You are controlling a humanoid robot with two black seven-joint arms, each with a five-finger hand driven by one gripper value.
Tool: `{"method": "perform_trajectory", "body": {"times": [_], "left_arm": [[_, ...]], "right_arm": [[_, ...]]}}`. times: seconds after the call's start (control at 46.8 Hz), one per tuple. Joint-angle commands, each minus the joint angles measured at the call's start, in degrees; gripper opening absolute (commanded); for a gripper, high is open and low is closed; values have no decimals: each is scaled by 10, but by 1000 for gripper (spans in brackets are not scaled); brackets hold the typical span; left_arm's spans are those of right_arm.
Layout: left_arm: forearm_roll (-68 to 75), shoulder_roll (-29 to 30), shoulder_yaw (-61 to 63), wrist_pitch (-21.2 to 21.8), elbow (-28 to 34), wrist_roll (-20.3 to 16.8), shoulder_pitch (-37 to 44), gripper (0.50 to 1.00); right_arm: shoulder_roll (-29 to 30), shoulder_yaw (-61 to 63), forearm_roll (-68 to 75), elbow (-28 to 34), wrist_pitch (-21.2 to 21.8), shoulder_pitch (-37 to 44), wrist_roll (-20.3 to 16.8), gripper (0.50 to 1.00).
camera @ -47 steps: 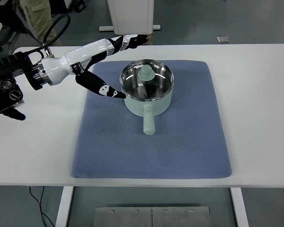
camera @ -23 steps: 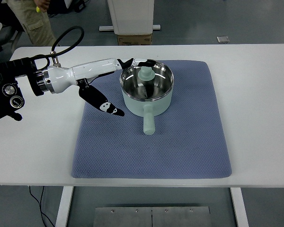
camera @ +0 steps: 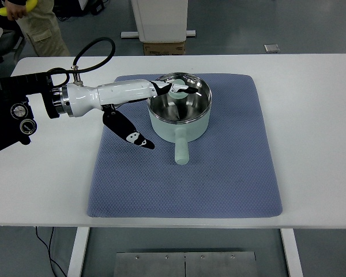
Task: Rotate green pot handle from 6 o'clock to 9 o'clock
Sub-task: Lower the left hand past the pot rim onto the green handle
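A pale green pot [camera: 191, 126] with a shiny steel rim stands on the blue mat [camera: 230, 173], toward its far middle. Its handle [camera: 180, 152] points straight toward the near edge, at 6 o'clock. My left hand [camera: 163, 116] reaches in from the left. Its fingers [camera: 172, 89] lie stretched over the pot's left rim and lid, partly hiding the green knob. The thumb [camera: 132, 137] hangs spread apart over the mat, left of the pot and clear of the handle. The hand holds nothing. The right arm is not in view.
The white table [camera: 317, 133] carries the mat. A black cable [camera: 95, 49] loops above my left forearm [camera: 98, 97]. A person [camera: 37, 26] stands beyond the far left corner. A white cabinet base [camera: 159, 20] stands behind the table.
My left hand has moved right. Its fingers went from behind the pot's far left rim to lying over the lid. The thumb swung down and away from the pot's side. The pot has not moved.
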Motion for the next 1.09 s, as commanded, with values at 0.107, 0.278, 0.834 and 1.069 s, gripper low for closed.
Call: {"method": "perform_trajectory", "body": {"times": [0.107,0.278,0.834,1.069], "left_arm": [[34,-11,11,0,1,0,-1,1000],[60,-24,12,0,1,0,-6,1000],[145,-74,48,0,22,0,-12,1000],[178,-91,63,0,44,0,-9,1000]], "right_arm": [[0,0,0,0,0,0,0,1000],[0,0,0,0,0,0,0,1000],[0,0,0,0,0,0,0,1000],[0,0,0,0,0,0,0,1000]]}}
